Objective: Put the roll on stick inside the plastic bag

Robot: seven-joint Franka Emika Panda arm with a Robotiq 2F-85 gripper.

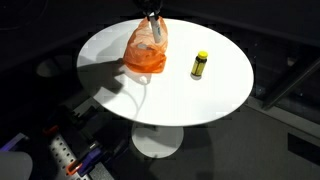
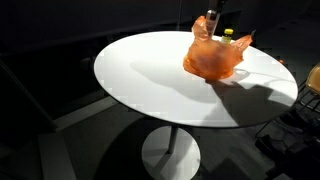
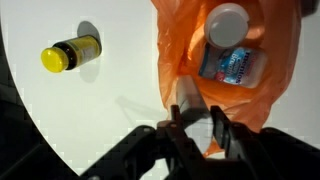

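Dark surroundings, brightly lit glaring white table, soft low-resolution frames.

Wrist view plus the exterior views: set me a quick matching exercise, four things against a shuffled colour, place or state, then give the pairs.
Things:
1. plastic bag
2. yellow-capped bottle
3. table
4. gripper

Descriptions:
a. white and round
b. jaws shut, over the bag
c. orange and wrinkled
d. standing on the tabletop, apart from the bag

Pairs: 1-c, 2-d, 3-a, 4-b
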